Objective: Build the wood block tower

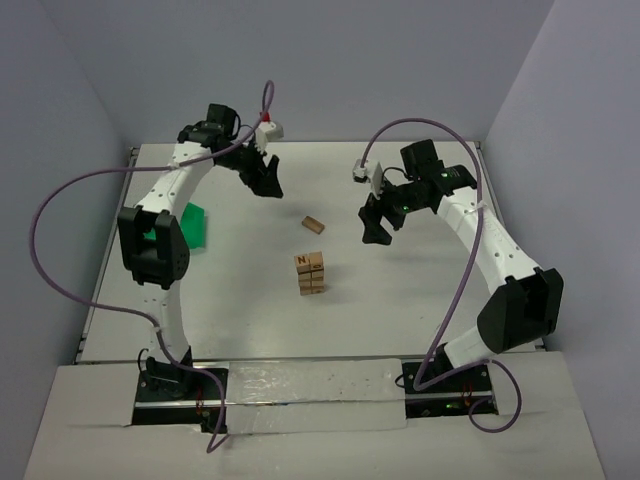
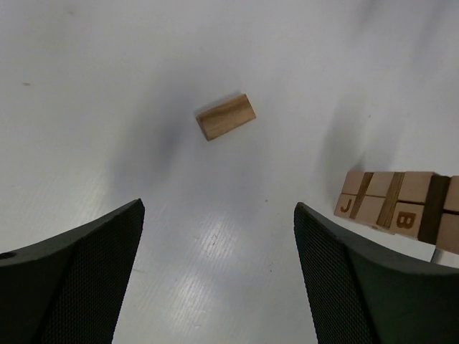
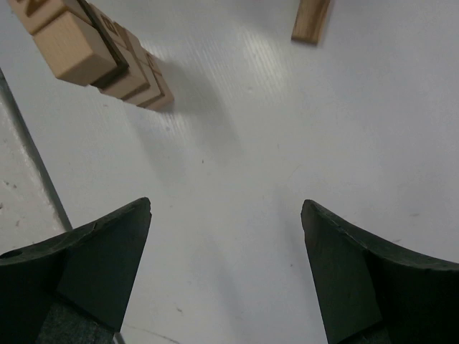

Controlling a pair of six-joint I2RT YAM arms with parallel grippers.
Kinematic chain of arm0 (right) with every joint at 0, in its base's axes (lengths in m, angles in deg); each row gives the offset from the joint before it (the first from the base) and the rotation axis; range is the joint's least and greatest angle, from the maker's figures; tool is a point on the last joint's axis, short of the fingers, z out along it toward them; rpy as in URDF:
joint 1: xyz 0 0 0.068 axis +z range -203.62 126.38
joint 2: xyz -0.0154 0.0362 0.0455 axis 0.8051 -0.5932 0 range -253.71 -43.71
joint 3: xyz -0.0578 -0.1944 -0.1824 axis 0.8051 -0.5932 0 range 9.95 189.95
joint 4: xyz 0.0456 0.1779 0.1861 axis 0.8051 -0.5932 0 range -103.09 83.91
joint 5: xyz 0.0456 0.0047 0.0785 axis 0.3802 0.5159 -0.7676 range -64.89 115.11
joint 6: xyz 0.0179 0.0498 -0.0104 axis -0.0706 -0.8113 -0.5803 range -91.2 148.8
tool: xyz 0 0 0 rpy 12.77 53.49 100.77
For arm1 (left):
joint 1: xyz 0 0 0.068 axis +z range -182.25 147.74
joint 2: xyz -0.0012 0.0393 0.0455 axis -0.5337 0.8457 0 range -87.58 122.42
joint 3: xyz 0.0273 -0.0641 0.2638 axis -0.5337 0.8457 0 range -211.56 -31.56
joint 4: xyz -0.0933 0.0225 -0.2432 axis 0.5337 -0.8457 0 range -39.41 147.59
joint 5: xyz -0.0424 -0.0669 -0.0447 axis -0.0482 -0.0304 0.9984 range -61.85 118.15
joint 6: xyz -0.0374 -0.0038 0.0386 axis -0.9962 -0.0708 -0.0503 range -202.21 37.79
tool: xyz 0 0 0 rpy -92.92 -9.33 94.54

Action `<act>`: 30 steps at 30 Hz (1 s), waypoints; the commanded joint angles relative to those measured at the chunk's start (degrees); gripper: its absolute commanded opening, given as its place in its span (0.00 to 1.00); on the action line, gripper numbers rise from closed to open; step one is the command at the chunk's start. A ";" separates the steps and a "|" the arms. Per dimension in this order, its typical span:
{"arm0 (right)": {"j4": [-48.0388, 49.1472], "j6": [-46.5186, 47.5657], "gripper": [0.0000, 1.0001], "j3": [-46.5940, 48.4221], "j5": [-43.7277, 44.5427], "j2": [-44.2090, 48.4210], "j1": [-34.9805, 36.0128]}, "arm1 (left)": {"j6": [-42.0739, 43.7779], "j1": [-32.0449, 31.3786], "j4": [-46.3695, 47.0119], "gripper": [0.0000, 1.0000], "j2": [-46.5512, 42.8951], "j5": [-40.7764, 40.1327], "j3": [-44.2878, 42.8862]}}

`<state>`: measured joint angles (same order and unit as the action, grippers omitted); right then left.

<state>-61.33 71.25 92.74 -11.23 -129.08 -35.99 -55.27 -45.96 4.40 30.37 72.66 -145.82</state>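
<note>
The tower (image 1: 310, 273) of light-tan lettered wood blocks stands a few layers tall in the middle of the table; it also shows in the left wrist view (image 2: 398, 208) and the right wrist view (image 3: 93, 50). One loose wood block (image 1: 314, 225) lies flat just behind it, also in the left wrist view (image 2: 226, 117) and the right wrist view (image 3: 311, 20). My left gripper (image 1: 268, 183) is open and empty, above the table behind and left of the loose block. My right gripper (image 1: 375, 225) is open and empty, to the right of the block and tower.
A green bin (image 1: 190, 225) sits at the left side of the table, partly hidden by the left arm. The table's right edge (image 1: 510, 230) runs under the right arm. Purple cables loop off both arms.
</note>
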 commanded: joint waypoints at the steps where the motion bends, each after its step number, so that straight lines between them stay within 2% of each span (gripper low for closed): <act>1: 5.13 -4.58 0.92 -4.11 -4.32 2.73 -2.87 | 13.72 -3.63 -6.96 0.90 4.46 -1.50 -3.45; 4: 5.34 -4.21 0.93 -5.90 -4.91 3.10 -3.65 | 23.56 -3.97 -11.37 0.90 8.47 -0.39 -6.05; 7: 5.47 -4.14 0.93 -6.35 -5.19 2.95 -4.82 | 37.65 -5.10 -17.14 0.92 13.71 -1.75 -11.47; 11: 5.09 -3.50 0.93 -6.47 -5.25 2.40 -6.32 | 46.55 -6.33 -19.75 0.94 16.75 -2.41 -13.37; 15: 3.81 -1.66 0.93 -6.15 -4.78 1.77 -7.71 | 56.50 -8.20 -23.59 0.93 18.35 -2.36 -11.63; 24: 3.12 -0.52 0.93 -8.58 -3.40 3.40 -8.75 | 57.51 -11.31 -16.19 0.93 18.74 0.47 -8.17; 30: 3.64 -1.39 0.94 -9.15 -4.61 3.89 -8.93 | 56.93 -13.01 -17.30 0.94 24.32 0.56 -15.32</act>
<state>-58.36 69.86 83.62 -14.72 -128.18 -44.42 -0.49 -58.22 -13.89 51.74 69.69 -156.56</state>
